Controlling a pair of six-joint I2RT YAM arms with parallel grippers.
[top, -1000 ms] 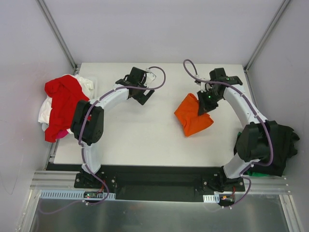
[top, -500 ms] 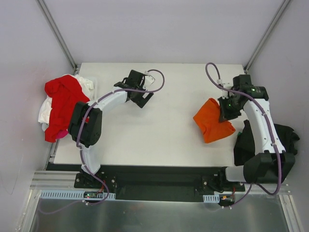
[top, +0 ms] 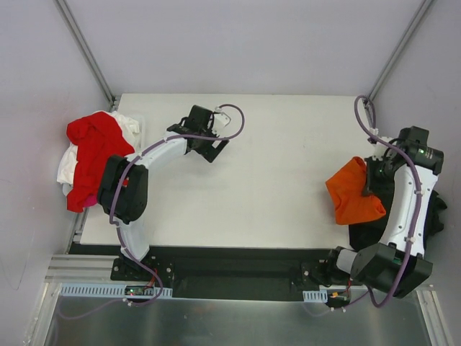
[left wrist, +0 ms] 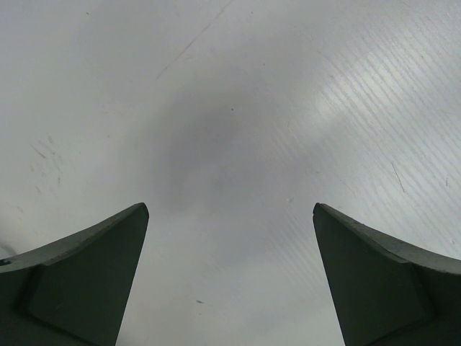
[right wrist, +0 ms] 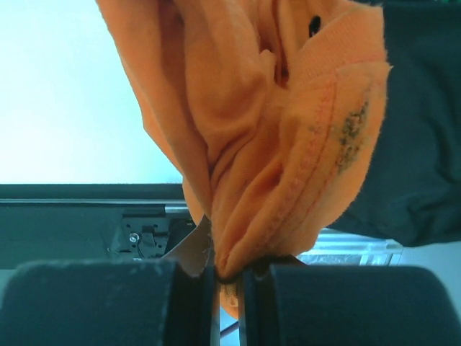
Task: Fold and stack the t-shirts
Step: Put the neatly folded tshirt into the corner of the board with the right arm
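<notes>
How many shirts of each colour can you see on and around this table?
Bright orange cloth t-shirt, pinched in the right gripper: 1
Red cloth t-shirt: 1
White cloth t-shirt, mostly under the red one: 1
Pink cloth t-shirt, mostly under the red one: 1
Black cloth t-shirt: 1
Total: at least 5 that show; the heaps may hide more.

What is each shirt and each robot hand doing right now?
Orange shirt: bunched up, hanging from the right gripper.
Red shirt: crumpled, unfolded, on top of the left pile.
White shirt: crumpled, mostly under the red shirt.
Pink shirt: mostly under the red shirt.
Black shirt: in a heap on the right, below the orange shirt.
Left gripper: open, holding nothing.
Right gripper: shut on the orange shirt.
</notes>
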